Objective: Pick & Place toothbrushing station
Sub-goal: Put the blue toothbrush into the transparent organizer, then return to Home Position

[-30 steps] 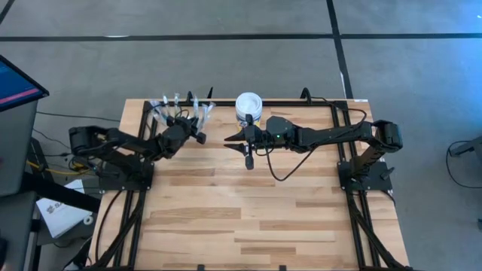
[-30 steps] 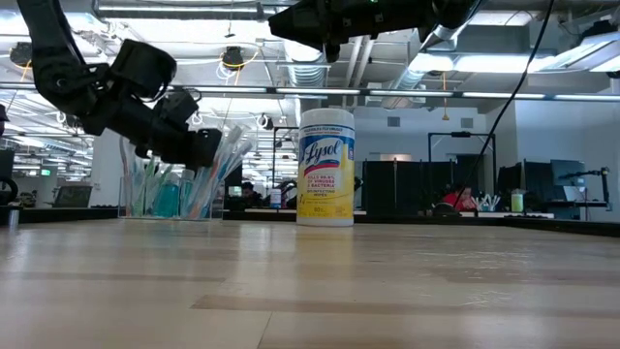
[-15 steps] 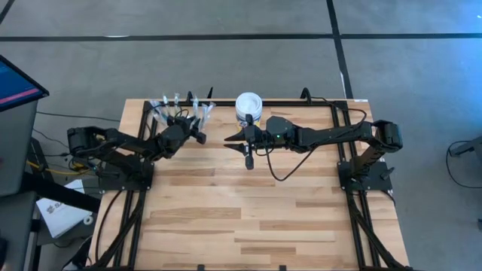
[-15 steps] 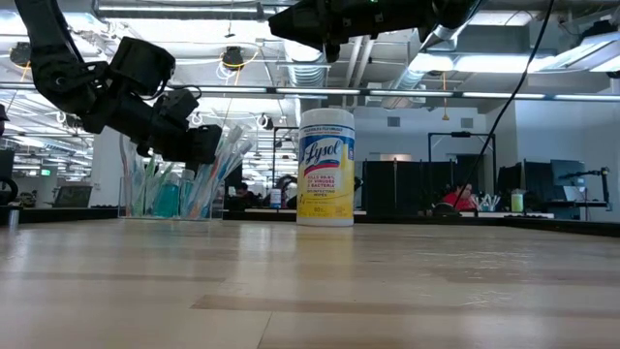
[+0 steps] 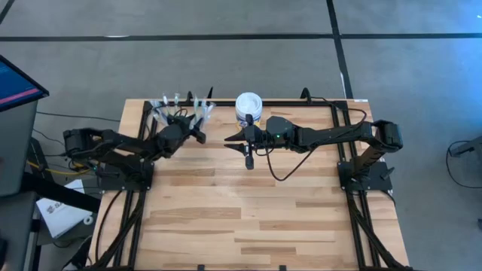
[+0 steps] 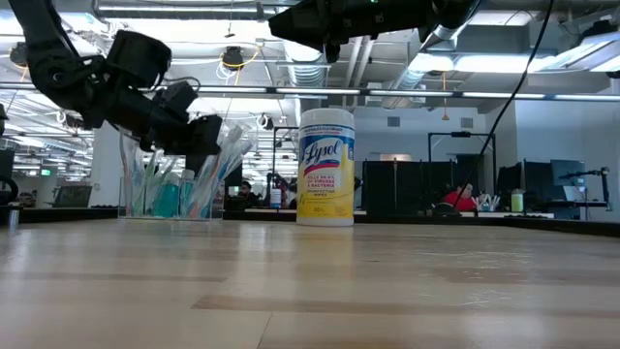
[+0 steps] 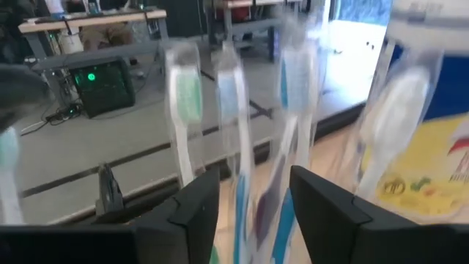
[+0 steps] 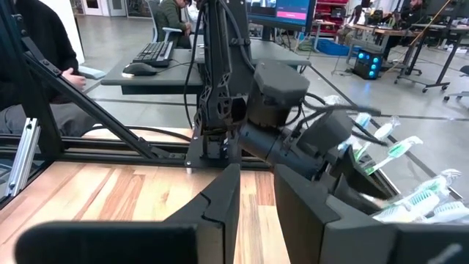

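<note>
The left gripper (image 6: 199, 136), jaws apart, hides part of the clear cup (image 6: 167, 189) of wrapped toothbrushes (image 7: 189, 110). The right gripper (image 5: 248, 154) hovers, jaws slightly apart.

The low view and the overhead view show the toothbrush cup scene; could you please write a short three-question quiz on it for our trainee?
1. True or false: the left gripper is at the small clear plastic cup of slim white, blue and green toothbrushes.
2. Which stands nearer the right gripper: A, the cup; B, the white-lidded, yellow-labelled round tub?
3. Fill in: the left gripper's fingers are ____.

Key: 1 true; 2 B; 3 open, with toothbrushes showing between them.
</note>
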